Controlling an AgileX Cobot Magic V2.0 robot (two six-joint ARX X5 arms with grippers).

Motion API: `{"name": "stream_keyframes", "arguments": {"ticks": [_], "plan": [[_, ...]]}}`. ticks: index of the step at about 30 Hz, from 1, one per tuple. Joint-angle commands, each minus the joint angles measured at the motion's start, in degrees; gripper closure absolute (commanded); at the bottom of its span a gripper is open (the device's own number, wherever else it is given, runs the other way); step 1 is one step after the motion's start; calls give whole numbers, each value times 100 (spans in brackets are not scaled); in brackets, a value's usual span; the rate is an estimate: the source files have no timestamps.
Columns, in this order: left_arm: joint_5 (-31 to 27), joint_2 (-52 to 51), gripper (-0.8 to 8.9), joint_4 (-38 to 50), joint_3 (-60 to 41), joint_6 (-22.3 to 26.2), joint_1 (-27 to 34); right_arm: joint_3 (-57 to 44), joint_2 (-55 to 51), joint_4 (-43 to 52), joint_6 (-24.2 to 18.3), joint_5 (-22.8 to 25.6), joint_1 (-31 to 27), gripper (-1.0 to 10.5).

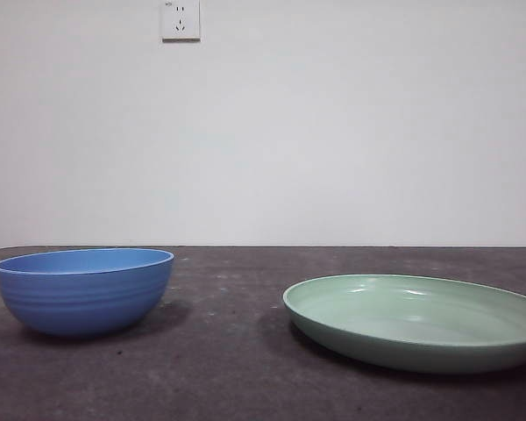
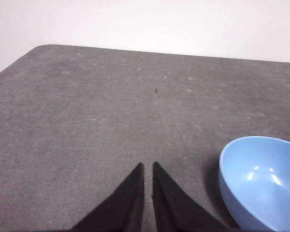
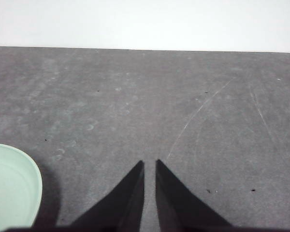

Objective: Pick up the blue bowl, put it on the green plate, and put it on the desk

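The blue bowl (image 1: 84, 289) stands upright and empty on the desk (image 1: 228, 351) at the left of the front view. It also shows in the left wrist view (image 2: 263, 181), beside my left gripper (image 2: 148, 166), which is shut, empty and apart from it. The green plate (image 1: 418, 320) lies flat on the desk at the right, apart from the bowl. Its rim shows in the right wrist view (image 3: 12, 186), beside my right gripper (image 3: 149, 164), which is shut and empty. Neither arm shows in the front view.
A white wall with a power socket (image 1: 181, 19) stands behind the desk's far edge. The desk's rounded far corner shows in the left wrist view (image 2: 38, 48).
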Motion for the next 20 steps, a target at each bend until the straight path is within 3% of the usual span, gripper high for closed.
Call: {"name": "stream_keyframes", "arguments": {"ticks": [1,5,8,14,17,20], "plan": [[-33,-9,785,-13,-116,-11,13,-28,-15,42,-42,11,0,913],[-33,-9,786,-11,-116,-26,13,-28,-15,39,-39,11,0,913],[-33,-9,798,39,-116,-710,13,-28,-15,35,79,-13,0,913],[-31,11,798,72,-13,-999,-4,7,-13,131,715,-616,0,936],[-31,81,798,76,170,-1180,-15,131,-11,125,1231,-748,0,936],[-31,229,798,76,437,-1694,-59,385,-9,122,1856,-909,2,936]]}}
